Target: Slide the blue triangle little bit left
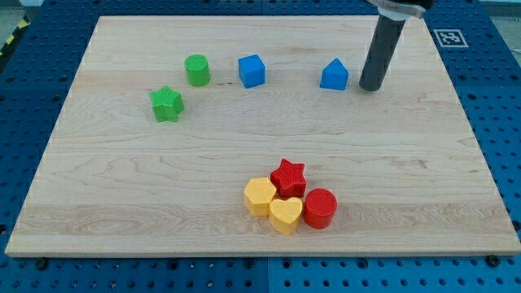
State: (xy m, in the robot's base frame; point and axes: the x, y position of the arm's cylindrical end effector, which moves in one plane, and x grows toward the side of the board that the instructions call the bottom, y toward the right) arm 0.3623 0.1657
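Note:
The blue triangle [334, 75] lies on the wooden board [260, 163] near the view's top, right of centre. My tip [370, 86] rests on the board just to the view's right of the triangle, a small gap apart from it. A blue cube [251, 71] sits further to the view's left of the triangle.
A green cylinder [197, 70] and a green star [167, 104] lie at the view's upper left. A red star [287, 177], yellow hexagon [260, 196], yellow heart [286, 214] and red cylinder [320, 207] cluster near the view's bottom centre.

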